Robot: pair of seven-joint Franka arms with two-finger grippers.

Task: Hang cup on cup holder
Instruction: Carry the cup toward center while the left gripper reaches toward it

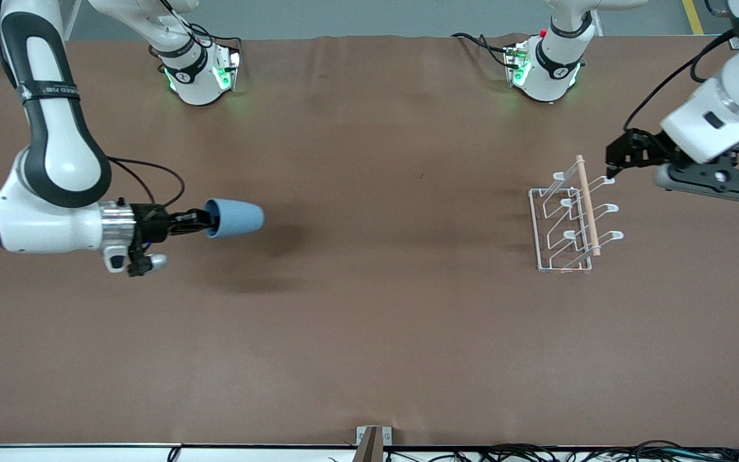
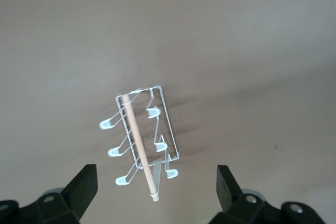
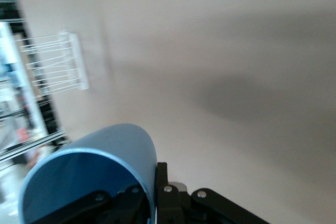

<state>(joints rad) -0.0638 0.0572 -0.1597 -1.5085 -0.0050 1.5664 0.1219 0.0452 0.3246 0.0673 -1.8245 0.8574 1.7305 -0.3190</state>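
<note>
The right gripper [image 1: 206,221] pinches the cup's [image 1: 235,217] rim and holds it sideways in the air over the table's right-arm end, well apart from the rack [image 1: 571,221], mouth turned back toward that gripper, while the left gripper [image 1: 613,168], fingers wide, hangs over the rack, likely to take the cup.

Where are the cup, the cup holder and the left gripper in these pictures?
cup [image 1: 236,217], front view, on its blue outer wall.
cup holder [image 2: 137,141], left wrist view, on its wooden rod.
left gripper [image 2: 157,187], left wrist view, midway between its open fingertips, over the cup holder.
</note>
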